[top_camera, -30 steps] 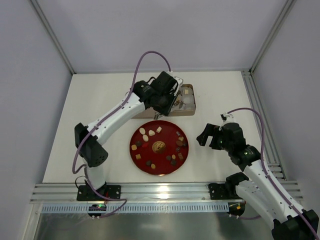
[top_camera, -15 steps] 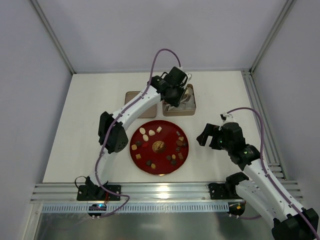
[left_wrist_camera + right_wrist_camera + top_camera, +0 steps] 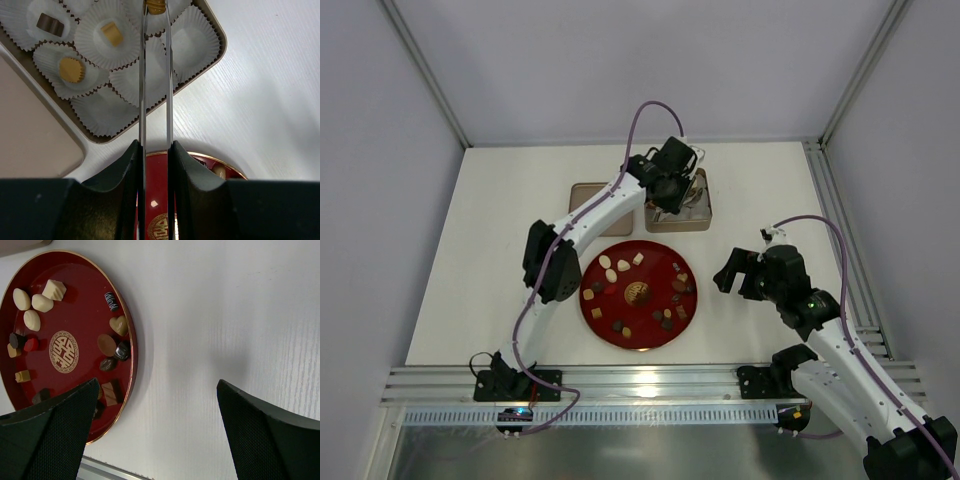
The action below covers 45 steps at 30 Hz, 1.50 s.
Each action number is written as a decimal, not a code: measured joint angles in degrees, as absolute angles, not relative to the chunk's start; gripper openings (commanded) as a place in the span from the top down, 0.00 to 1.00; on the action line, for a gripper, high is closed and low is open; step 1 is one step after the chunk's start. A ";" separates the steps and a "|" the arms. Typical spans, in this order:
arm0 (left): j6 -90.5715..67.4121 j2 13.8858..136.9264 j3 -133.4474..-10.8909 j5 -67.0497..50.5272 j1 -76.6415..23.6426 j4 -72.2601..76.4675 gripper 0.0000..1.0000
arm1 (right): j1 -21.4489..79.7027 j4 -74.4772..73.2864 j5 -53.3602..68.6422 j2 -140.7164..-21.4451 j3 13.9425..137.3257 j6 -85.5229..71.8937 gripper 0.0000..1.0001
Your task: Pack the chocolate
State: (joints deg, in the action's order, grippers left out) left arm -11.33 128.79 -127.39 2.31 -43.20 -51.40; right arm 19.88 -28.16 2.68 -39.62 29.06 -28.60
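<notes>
The box (image 3: 698,215) sits toward the back of the white table (image 3: 770,190), its lid (image 3: 582,192) just beside it on the left and the red plate (image 3: 80,305) in front of it. Bare table lies between the box and the right-hand rail (image 3: 832,215), and more between the plate and the right gripper (image 3: 156,385), whose jaws stand wide apart with nothing in them.

The left gripper (image 3: 155,11) is pinched on a caramel chocolate (image 3: 155,5) over the box's paper cups (image 3: 192,42), near its rounded corner. Only the candy's lower edge shows, so its long axis cannot be told. Three cups hold a piece each: a dark square (image 3: 48,23), a caramel square (image 3: 111,33) and a caramel round (image 3: 70,69).

A second ago the left arm was over the near-left side of the box; it has since stretched farther back and right, elbow raised. The right arm and the plate have not shifted.

The remaining chocolates (image 3: 42,302) lie scattered on the plate; a striped dark oval (image 3: 111,301) lies with its long axis along the rim
</notes>
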 measured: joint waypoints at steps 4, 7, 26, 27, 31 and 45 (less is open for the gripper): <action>-11.25 129.75 -127.39 2.24 -42.96 -50.57 0.73 | 19.88 -28.29 2.68 -39.64 29.06 -28.60 0.00; -11.27 130.54 -127.39 1.96 -42.83 -50.35 0.73 | 19.88 -28.34 2.68 -39.64 29.19 -28.60 0.00; -11.20 130.93 -127.42 1.43 -42.61 -49.91 0.62 | 19.88 -28.75 2.68 -39.24 29.69 -28.60 0.00; -11.14 130.93 -127.42 1.43 -42.61 -49.91 0.62 | 19.88 -28.75 2.68 -39.24 29.69 -28.60 0.00; -10.87 130.93 -127.44 1.43 -42.61 -49.91 0.62 | 19.88 -28.75 2.68 -39.24 29.69 -28.62 0.00; -10.24 126.96 -127.42 -1.15 -41.95 -49.87 0.62 | 19.88 -28.75 2.68 -39.27 30.09 -28.60 0.00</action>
State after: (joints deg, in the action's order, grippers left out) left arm -10.24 126.96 -127.42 -1.15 -41.95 -49.87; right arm 19.88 -28.75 2.68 -39.27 30.09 -28.60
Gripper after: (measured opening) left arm 0.388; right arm 0.996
